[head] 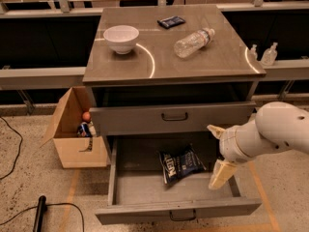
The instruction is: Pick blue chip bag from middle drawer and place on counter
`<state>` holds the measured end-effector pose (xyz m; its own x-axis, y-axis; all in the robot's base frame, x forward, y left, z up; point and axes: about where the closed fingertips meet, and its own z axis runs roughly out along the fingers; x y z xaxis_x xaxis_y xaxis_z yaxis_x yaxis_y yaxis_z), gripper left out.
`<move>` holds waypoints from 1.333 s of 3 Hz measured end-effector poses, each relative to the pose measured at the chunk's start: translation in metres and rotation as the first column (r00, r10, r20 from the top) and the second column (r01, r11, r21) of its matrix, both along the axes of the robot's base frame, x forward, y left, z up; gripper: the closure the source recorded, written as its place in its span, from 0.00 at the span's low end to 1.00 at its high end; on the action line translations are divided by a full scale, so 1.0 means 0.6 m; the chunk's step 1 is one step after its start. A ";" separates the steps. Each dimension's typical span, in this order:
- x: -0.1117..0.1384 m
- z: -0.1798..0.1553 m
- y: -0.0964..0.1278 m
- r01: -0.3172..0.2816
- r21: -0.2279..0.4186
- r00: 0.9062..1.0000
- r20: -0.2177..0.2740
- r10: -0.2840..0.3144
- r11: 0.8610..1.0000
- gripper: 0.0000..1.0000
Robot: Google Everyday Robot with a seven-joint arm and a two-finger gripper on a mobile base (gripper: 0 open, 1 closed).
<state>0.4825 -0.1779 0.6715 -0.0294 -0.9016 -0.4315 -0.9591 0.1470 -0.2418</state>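
Robot test lab.
Metal rail (43,76), floor cable (63,207), cardboard box (72,151); the gripper (213,154), fingers spread, hangs over the open middle drawer (145,214).

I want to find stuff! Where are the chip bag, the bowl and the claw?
Chip bag (181,164): camera view, bag's middle, in the drawer (140,190).
Bowl (120,45): camera view, its white side, on the counter (203,66).
Claw (211,157): camera view, between its fingertips, over the drawer's right side.
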 end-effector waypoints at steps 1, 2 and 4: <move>0.016 -0.074 -0.015 0.077 0.023 0.997 -0.007 -0.077 0.997 0.00; 0.045 -0.156 -0.024 0.112 0.064 0.994 -0.014 -0.111 0.992 0.00; 0.115 -0.280 -0.013 0.145 0.202 0.989 -0.024 -0.143 0.969 0.00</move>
